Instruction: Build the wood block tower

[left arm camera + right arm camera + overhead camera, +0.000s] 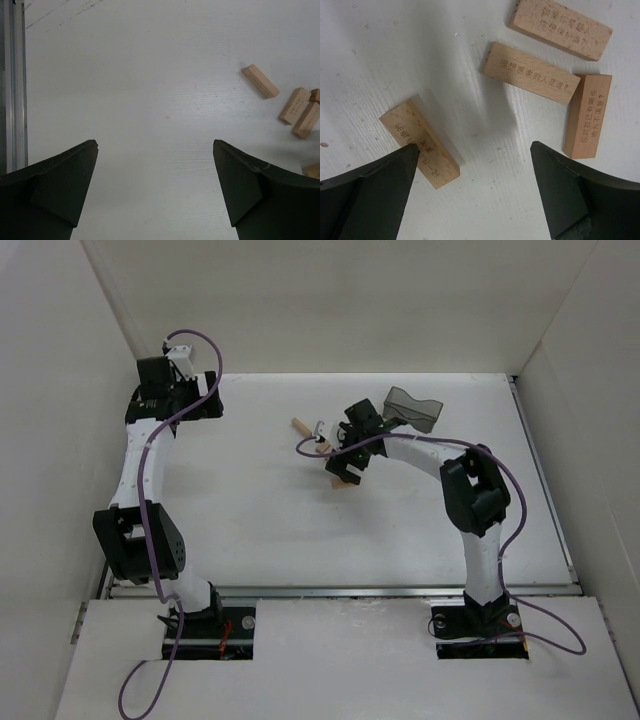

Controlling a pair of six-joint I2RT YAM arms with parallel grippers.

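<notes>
right jaws gape empty (left jaws too); lower them squarely astride the nearest light tan rectangular wooden bar [427, 140].

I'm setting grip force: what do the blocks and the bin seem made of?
The blocks look like pale unfinished wood: matte faces, faint grain, burnt-in lettering. The bin is probably smoky plastic; its dark wall looks slightly see-through.

Left gripper [155, 145] gap: wide, only bare table [150, 75] between the fingers.
Left gripper, view's right: wood blocks [260, 81] lie scattered, well apart from the gap.
Right gripper [475, 149] gap: bare patch; slanted block [419, 142] runs under one fingertip, long block [588, 116] lies just beside the other.
Beyond right wrist: grey bin [412, 408] stands close.
</notes>
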